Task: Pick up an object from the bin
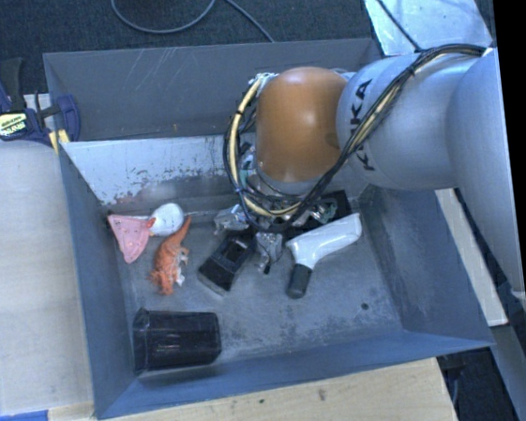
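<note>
My gripper hangs low in the middle of the bin, under the arm's orange cover. Just left of it, touching or nearly touching it, lies a small black block, tilted. Close on its right lies a white tool with a black handle, its handle end pointing toward the bin's front. I see nothing held by the gripper.
An orange toy lizard and a pink and white toy lie at the left. A black cylinder rests on its side at the front left. The arm and its cables cover the bin's back right.
</note>
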